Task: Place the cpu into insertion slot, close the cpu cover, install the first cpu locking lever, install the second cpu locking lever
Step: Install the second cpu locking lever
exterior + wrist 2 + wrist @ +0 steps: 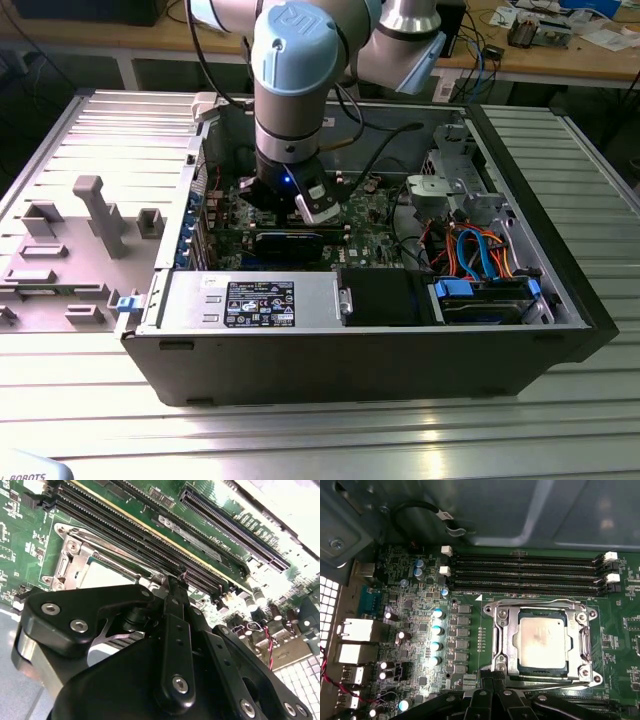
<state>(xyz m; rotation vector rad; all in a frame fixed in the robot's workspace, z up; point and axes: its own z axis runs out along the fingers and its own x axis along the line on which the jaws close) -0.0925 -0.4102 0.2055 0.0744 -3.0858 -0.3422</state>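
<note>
The arm reaches down into the open computer case (400,340) on the desk (300,440). The chip (542,642) sits in its socket (502,645) on the green board (470,650), with the metal cover (582,642) down around it. The claw (492,680) is at the socket's edge, fingers pinched together, holding nothing I can see.

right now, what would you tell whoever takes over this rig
Pincer: low over the motherboard at the near edge of the insertion slot; it is shut, holding nothing.
Cpu: seated flat in the insertion slot.
Cpu cover: silvery frame lies down around the cpu.
Done: cpu placed, cover appears closed.
Left: unclear whether either locking lever is latched; check both.
Memory slots lie beside the socket.
</note>
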